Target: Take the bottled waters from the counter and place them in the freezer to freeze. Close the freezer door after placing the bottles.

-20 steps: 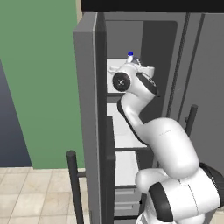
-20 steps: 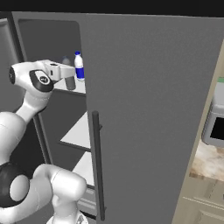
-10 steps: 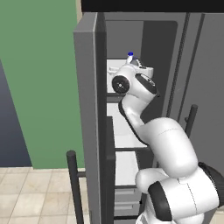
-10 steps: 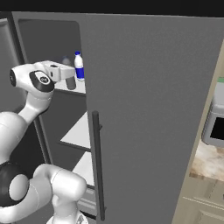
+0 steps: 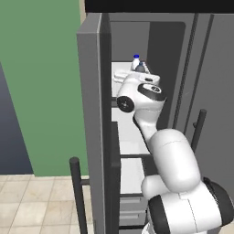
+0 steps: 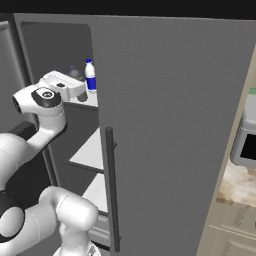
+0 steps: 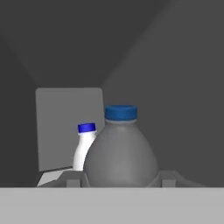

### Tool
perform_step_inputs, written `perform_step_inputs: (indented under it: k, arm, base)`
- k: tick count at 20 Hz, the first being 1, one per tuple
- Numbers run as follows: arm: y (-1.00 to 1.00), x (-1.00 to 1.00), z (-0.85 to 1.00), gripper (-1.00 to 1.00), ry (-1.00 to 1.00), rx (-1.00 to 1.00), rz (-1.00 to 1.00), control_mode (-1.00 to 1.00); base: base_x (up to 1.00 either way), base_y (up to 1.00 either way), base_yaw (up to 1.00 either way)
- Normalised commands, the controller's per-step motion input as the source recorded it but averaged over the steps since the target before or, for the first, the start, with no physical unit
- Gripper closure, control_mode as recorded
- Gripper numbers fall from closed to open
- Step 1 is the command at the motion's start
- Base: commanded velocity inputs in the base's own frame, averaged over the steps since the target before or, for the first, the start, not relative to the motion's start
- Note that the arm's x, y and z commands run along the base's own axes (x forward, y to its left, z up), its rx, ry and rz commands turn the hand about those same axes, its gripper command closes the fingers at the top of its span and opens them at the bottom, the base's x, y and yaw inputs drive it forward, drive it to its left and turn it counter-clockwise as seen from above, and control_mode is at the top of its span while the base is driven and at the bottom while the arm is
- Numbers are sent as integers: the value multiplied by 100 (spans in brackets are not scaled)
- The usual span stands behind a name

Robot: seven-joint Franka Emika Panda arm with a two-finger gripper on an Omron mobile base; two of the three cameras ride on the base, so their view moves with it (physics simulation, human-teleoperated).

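My gripper is inside the freezer, over its top white shelf, and is shut on the translucent grey bottled water with the bluish cap. That bottle is tilted between my fingers. The white bottled water with the blue cap and label stands upright on the same shelf just behind it, partly hidden. In the left base view the white bottle and the grey bottle rise just beyond my hand. The white bottle also shows beside my hand. The freezer door stands wide open at the left. The counter is in view at the far right.
The plain grey fridge door with its dark bar handle is shut at the right of the freezer opening. Lower white shelves and grey drawers sit below my arm. A green wall lies beyond the open door.
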Motion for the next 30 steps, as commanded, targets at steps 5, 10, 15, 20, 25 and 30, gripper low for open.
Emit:
perform_step_inputs:
  k: [5,10,15,20,25,30]
  arm:
    - [0,7,-4,100,6,0,0,-100]
    - [0,15,0,100,14,0,0,-100]
    - [0,16,0,100,9,0,0,-100]
    - [0,11,-4,100,8,0,0,-100]
    - [0,0,-25,100,0,0,0,-100]
    - [0,0,-32,100,-1,0,0,-100]
  base:
    - [0,0,0]
    - [0,0,0]
    - [0,0,0]
    - [0,0,0]
    - [0,0,0]
    - [0,0,0]
